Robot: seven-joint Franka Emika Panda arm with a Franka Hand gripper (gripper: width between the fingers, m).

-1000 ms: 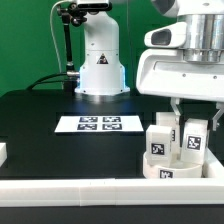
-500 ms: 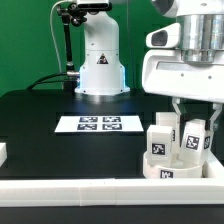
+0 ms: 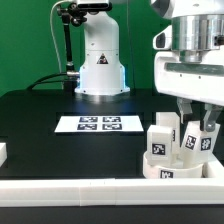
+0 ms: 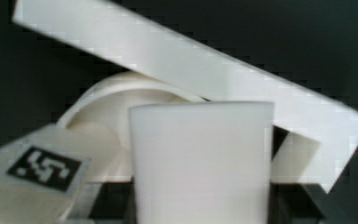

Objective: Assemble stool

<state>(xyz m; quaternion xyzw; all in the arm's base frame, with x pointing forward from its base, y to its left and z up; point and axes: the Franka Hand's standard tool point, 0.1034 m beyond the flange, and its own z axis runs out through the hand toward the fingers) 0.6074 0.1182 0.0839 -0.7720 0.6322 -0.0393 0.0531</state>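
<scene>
Exterior view: the gripper [image 3: 196, 112] hangs over the round stool seat [image 3: 170, 165] at the table's near edge toward the exterior view's right, its fingers set around a white leg block [image 3: 192, 137] standing in the seat beside two other legs. Wrist view: that leg [image 4: 197, 160] fills the gap between dark fingertips [image 4: 297, 205], apparently pinched. Any sideways drag could jam it in its socket or knock a neighbouring leg [image 3: 161, 138] over.
</scene>
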